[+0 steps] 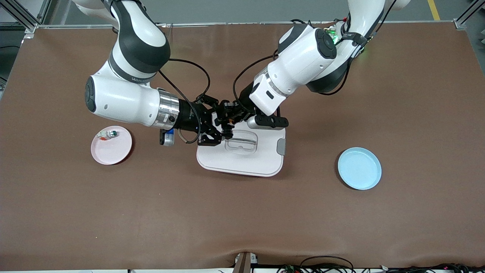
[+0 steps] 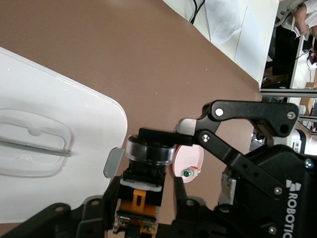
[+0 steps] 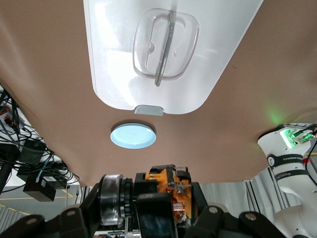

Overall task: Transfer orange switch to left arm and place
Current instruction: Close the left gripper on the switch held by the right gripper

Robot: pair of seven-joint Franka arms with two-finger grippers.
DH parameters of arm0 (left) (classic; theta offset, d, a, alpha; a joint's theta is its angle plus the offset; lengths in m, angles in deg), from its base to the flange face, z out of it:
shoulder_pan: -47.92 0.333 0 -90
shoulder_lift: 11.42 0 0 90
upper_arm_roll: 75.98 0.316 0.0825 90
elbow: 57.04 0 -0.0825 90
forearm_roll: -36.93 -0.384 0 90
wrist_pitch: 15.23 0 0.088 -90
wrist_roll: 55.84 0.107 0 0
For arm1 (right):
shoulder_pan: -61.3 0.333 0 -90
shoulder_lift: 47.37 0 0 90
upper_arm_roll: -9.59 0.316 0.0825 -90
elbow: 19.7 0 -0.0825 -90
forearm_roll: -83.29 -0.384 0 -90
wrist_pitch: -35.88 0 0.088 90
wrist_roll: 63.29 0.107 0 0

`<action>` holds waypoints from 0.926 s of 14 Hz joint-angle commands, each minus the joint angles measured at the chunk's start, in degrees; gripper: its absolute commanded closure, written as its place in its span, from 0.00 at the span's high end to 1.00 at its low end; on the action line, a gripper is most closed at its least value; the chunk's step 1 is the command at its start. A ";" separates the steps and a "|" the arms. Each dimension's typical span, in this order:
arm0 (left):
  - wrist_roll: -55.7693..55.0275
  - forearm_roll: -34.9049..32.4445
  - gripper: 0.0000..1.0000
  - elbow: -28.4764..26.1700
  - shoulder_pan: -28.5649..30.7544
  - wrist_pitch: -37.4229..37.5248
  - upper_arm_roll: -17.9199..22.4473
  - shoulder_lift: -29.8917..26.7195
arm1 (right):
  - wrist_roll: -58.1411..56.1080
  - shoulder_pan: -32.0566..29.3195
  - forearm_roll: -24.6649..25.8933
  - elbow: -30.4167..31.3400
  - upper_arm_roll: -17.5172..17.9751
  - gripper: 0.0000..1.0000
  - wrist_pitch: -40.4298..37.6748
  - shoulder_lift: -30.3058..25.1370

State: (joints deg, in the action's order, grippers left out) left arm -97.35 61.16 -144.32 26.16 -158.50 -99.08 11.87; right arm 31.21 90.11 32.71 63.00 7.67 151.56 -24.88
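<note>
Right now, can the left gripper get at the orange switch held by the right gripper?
Probably yes: the left gripper already flanks the orange switch above the box, nothing between them.

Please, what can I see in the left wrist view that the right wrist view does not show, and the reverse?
Only the left wrist view shows the pink plate with a small white-and-green part on it, and the right gripper gripping the switch's round end.

Only the right wrist view shows the light-blue plate and the left arm with a green light.

Both show the white box with its clear handle, the brown table, and the orange switch held above the box, between the two grippers.
</note>
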 commanded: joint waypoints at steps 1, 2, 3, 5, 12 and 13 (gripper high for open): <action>1.00 0.12 0.36 0.27 -0.04 -0.44 0.08 -0.18 | -2.29 0.54 0.57 -1.76 -0.37 0.00 -1.33 1.15; 1.00 0.12 0.29 0.27 -0.04 -0.44 0.08 -0.09 | -2.65 0.54 0.48 -1.84 -0.37 0.00 -1.42 1.24; 1.00 0.12 0.21 0.27 -0.04 -0.44 0.08 -0.09 | -2.74 0.72 0.57 -1.93 -0.37 0.00 -1.51 1.24; 1.00 0.03 0.00 0.27 -0.13 -0.44 0.08 0.00 | -5.10 0.89 0.57 -2.80 -0.37 0.00 -3.34 1.85; 3.81 -2.95 0.00 0.27 0.05 -0.18 2.00 -0.09 | -5.47 1.86 1.27 -4.13 -0.37 0.00 -4.85 3.62; 3.81 -4.27 0.00 0.19 0.48 0.00 2.18 -0.09 | -5.29 1.77 1.27 -4.13 -0.37 0.62 -4.85 3.62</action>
State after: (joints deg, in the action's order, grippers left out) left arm -94.57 59.82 -145.24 26.24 -158.08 -98.28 11.89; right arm 26.02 90.56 32.82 59.33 7.28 149.15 -21.59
